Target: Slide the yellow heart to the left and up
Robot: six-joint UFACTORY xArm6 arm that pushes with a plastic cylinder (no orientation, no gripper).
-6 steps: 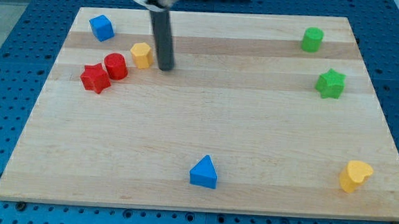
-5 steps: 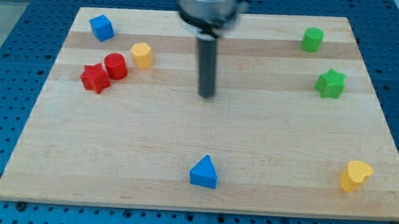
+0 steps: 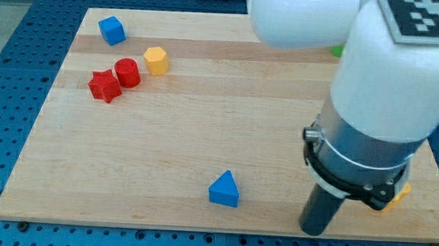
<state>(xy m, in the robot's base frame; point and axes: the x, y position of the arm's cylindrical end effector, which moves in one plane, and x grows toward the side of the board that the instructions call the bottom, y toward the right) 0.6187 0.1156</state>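
Note:
The yellow heart (image 3: 399, 196) lies near the board's bottom right corner, mostly hidden behind my arm; only a sliver of it shows. My tip (image 3: 314, 230) rests on the wooden board (image 3: 165, 142) near its bottom edge, to the left of the heart and a little lower. The blue triangle (image 3: 224, 190) lies to the left of my tip.
At the upper left lie a blue cube (image 3: 112, 30), a yellow hexagon (image 3: 155, 60), a red cylinder (image 3: 127, 72) and a red star (image 3: 104, 86). A scrap of a green block (image 3: 336, 50) shows beside my arm; the rest of the right side is hidden.
My tip has swept from the upper left, near the yellow hexagon, across the middle to the bottom right beside the heart. The arm now hides the green blocks. No block has moved.

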